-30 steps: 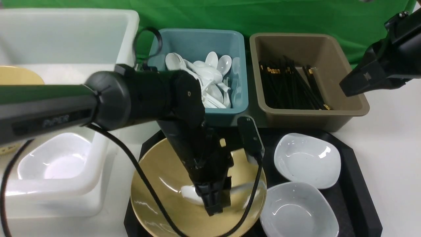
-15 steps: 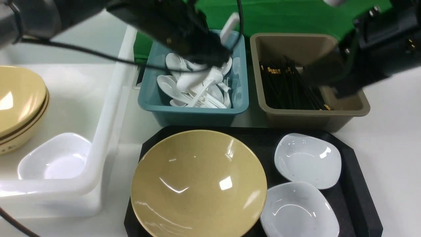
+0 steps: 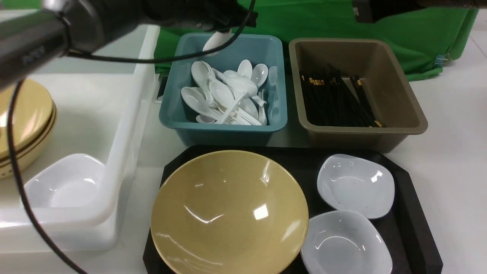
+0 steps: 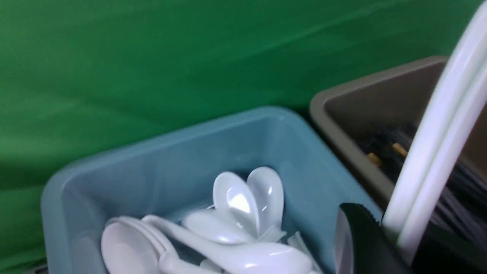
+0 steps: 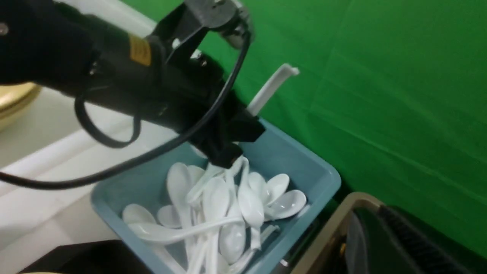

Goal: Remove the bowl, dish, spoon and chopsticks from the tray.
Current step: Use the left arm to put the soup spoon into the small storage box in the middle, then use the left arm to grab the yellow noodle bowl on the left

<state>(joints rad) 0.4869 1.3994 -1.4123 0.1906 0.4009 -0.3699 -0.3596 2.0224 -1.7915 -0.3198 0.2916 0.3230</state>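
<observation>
Spoon [image 3: 214,41] hoisted from bowl [image 3: 229,213] to teal bin [image 3: 224,133]

Swung up and back within the last second: from low inside the bowl to high above the far edge of the teal bin, with the spoon brought along. Clamped now in the left gripper [image 5: 224,154] by the handle, scoop down, handle end poking up past the jaws against the green backdrop [image 5: 380,95]. Hanging in the air, apart from the pile of white spoons [image 3: 228,101] lying in the bin below. Seen in the left wrist view as a broad white bar running up beside a dark fingertip [image 4: 359,239].

Likewise withdrawn on the right: from beside the brown bin [image 3: 357,139] up to the top edge of the front view, with only a dark sliver of the right arm [image 3: 380,9] showing. Pressed together at the jaws of the right gripper [image 5: 380,247].

Left sitting on the tray [image 3: 412,205], unchanged in place: the bowl, glossy, covering the left half; on the right half a far white dish [image 3: 355,185] and a near white dish [image 3: 346,243], edge to edge.

Resting in the brown bin: chopsticks [image 3: 335,101], a black heap with gold bands.

Off to the left, in a white crate [image 3: 125,144]: stacked yellow bowls [image 3: 23,118] and another small white dish [image 3: 64,186].
</observation>
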